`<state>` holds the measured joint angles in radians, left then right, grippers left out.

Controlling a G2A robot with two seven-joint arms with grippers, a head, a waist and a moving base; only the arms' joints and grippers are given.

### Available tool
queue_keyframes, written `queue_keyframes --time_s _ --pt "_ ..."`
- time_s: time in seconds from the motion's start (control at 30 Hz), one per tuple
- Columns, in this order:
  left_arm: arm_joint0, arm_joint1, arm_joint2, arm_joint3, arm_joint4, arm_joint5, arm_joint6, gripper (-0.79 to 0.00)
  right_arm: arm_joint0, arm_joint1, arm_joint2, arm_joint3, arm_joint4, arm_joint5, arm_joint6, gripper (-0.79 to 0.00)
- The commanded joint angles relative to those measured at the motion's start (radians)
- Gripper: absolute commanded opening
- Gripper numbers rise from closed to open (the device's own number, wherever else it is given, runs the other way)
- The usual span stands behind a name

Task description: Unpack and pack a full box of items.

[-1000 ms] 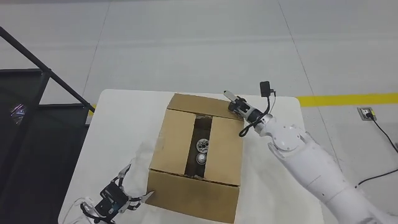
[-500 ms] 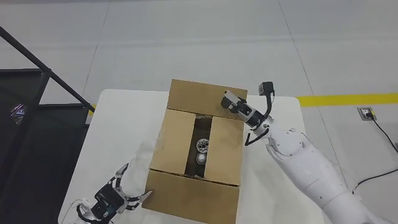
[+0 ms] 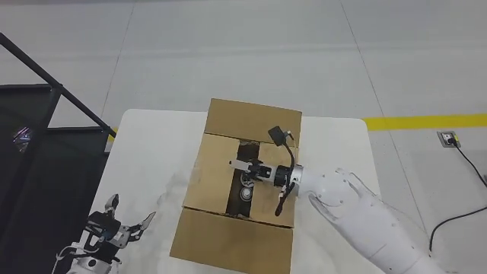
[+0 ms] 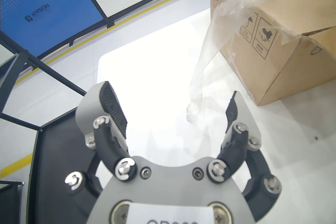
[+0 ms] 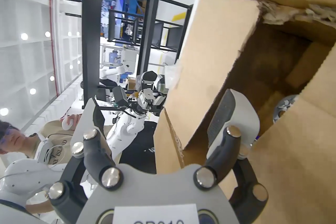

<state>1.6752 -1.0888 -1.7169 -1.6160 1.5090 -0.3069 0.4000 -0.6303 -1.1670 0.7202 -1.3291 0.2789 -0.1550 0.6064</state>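
Brown cardboard box (image 3: 243, 190) is sitting on the white table (image 3: 152, 144), flaps parted. Right gripper (image 3: 242, 169) is hovering at its centre gap, fingers apart around a flap edge; left gripper (image 4: 170, 89) is gaping, well clear of the box.

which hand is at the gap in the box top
The right hand: open, over the gap between the box flaps. The left hand is open near the table edge, clear of the box.
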Motion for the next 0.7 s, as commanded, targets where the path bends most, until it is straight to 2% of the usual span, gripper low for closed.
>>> queue_keyframes --time_s 0.0,0.33,0.5,0.67 --pt "-0.001 0.000 0.003 0.005 0.003 -0.005 0.009 0.000 0.011 -0.009 -0.003 0.022 0.033 0.011 0.029 0.000" --pt "0.020 -0.001 -0.008 -0.005 -0.008 -0.022 0.065 0.000 0.102 -0.092 -0.082 0.212 0.097 -0.001 0.039 0.000" --pt "0.034 0.000 -0.011 -0.016 -0.004 -0.032 0.087 0.000 0.133 -0.138 -0.114 0.297 0.140 -0.048 0.056 0.000" --pt "0.052 0.000 -0.009 -0.046 0.017 -0.034 0.107 0.000 0.143 -0.162 -0.091 0.351 0.246 -0.149 0.147 0.000"
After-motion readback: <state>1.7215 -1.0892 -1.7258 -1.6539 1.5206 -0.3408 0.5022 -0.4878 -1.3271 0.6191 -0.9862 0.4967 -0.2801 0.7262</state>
